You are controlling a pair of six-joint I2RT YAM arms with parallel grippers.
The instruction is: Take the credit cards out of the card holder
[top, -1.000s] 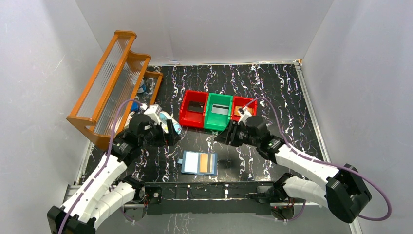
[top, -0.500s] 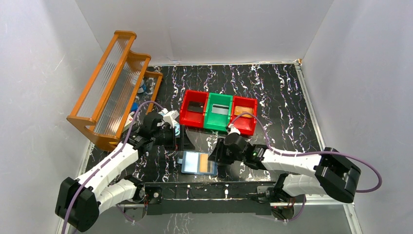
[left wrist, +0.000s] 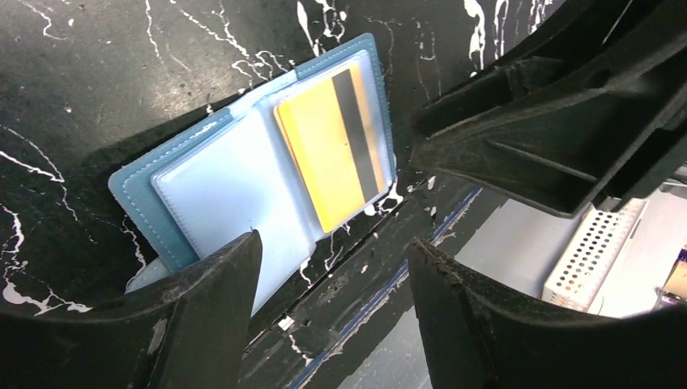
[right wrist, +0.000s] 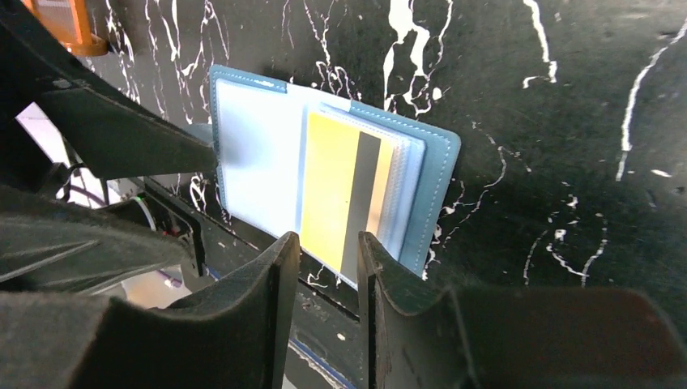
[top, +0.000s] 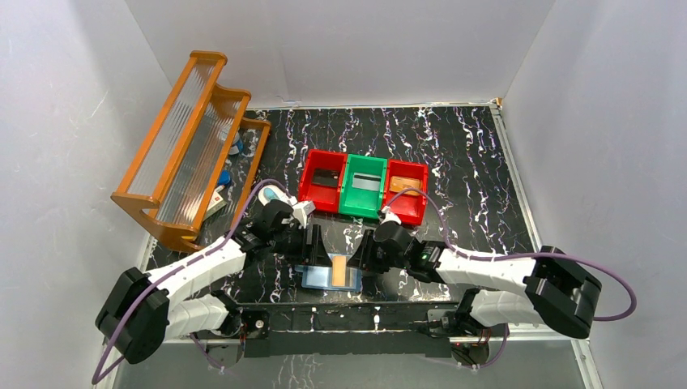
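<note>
card holder (left wrist: 212, 188) open on table (top: 454, 154) | left jaws wide, straddling its near edge | right jaws narrow, unclamped, at orange card (right wrist: 328, 188) edge

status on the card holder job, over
Left end effector open over card holder. Right end effector open, jaws narrow, at tan-orange card's near edge. Card holder lies open, card in it. End effectors close together; nothing else in way.

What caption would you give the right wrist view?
Right end effector, jaws apart, at the yellow card's edge in the open blue card holder.
</note>
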